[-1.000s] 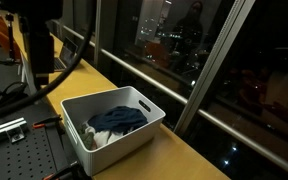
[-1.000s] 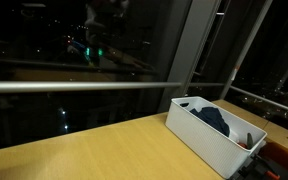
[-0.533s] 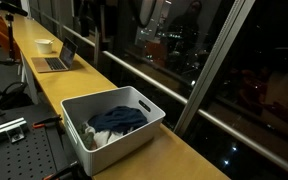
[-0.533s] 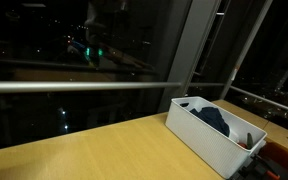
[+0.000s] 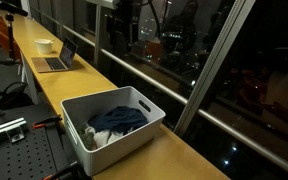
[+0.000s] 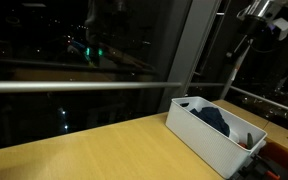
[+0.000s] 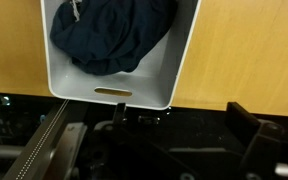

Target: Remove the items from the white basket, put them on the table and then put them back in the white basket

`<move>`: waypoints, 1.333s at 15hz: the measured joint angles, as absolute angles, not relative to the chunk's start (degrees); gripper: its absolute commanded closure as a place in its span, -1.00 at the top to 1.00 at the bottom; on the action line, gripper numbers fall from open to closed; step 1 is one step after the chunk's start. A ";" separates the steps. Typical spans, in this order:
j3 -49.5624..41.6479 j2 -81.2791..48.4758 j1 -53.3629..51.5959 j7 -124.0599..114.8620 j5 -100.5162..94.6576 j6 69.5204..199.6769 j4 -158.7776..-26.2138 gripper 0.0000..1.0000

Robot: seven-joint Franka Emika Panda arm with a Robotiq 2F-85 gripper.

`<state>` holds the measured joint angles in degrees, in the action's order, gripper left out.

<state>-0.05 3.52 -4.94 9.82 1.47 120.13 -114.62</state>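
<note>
The white basket (image 5: 134, 140) (image 6: 212, 140) stands on the yellowish wooden table (image 5: 174, 160) (image 6: 84, 150). A dark blue cloth (image 7: 112, 35) (image 5: 117, 120) lies in it on top of the items, with a bit of white cloth (image 5: 96, 138) beside it. My arm (image 5: 124, 18) (image 6: 269, 20) hangs high above the basket. In the wrist view my gripper (image 7: 179, 120) is open with nothing between its dark fingers (image 7: 242, 118). The basket's end wall with its handle slot (image 7: 112, 92) shows just beyond them.
A laptop (image 5: 54, 60) and a white cup (image 5: 44, 45) sit farther along the table. A grey perforated board (image 5: 14, 150) lies beside the basket. Dark window panes with a metal rail (image 6: 74, 86) run along the table's far edge.
The arm has swung away from the near camera and now hangs above the basket, entering the top right of an exterior view. The basket and cloths have not moved.
</note>
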 measured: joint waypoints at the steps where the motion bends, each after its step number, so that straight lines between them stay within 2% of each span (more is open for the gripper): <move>1: -0.02 1.08 -4.79 8.76 0.76 120.07 -112.40 1.00; 10: -1.73 -10.64 1.47 5.38 -0.61 118.48 -107.29 1.00; 20: -1.49 -25.11 1.73 1.92 2.51 123.93 -107.12 1.00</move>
<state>-1.49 -25.11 1.73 1.92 2.51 123.93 -107.12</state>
